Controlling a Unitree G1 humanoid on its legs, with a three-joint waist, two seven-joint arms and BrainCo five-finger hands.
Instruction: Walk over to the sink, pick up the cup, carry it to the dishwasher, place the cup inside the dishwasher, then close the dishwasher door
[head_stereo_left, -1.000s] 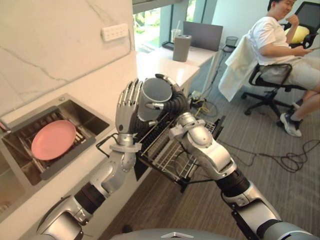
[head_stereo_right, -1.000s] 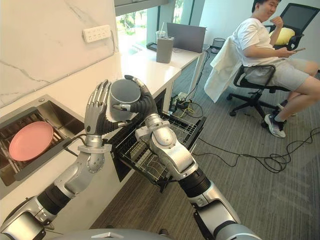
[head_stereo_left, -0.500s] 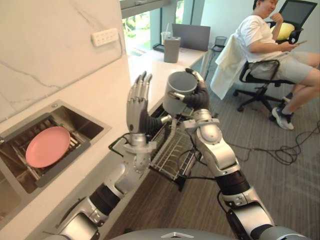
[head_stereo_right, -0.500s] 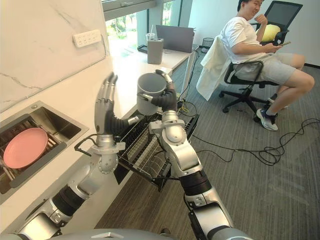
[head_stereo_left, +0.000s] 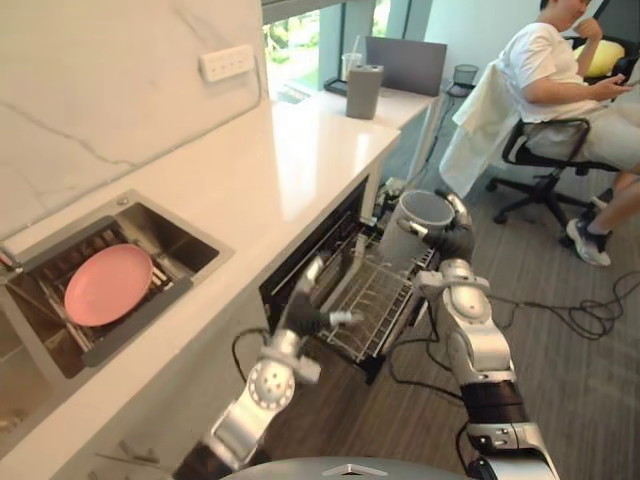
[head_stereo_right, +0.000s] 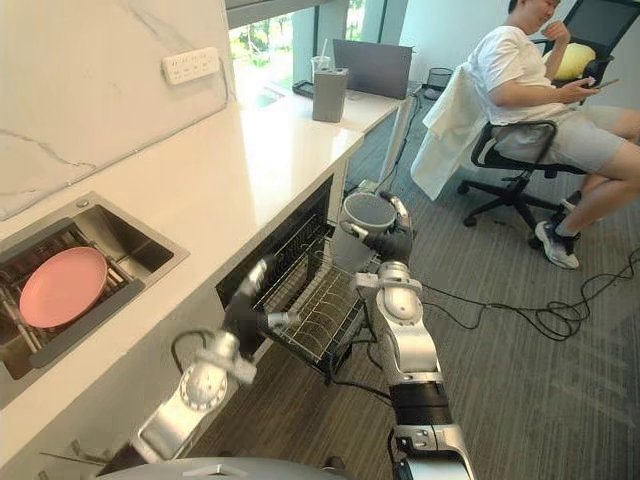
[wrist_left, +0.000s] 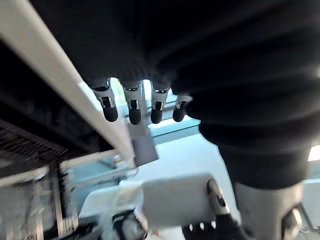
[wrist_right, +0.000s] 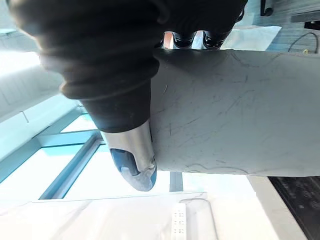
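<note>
My right hand is shut on the grey cup and holds it upright above the far end of the pulled-out wire rack of the open dishwasher. In the right wrist view its thumb and fingers wrap the cup's wall. The left hand hovers lower, by the rack's near corner below the counter edge. It is open, with straight fingers, and holds nothing.
A sink in the white counter holds a pink plate. A grey canister stands at the counter's far end. A person sits on an office chair at the upper right. Cables lie on the carpet.
The right hand has carried the cup down and away from the counter to above the rack. The left hand has dropped from beside the cup to the rack's near corner.
</note>
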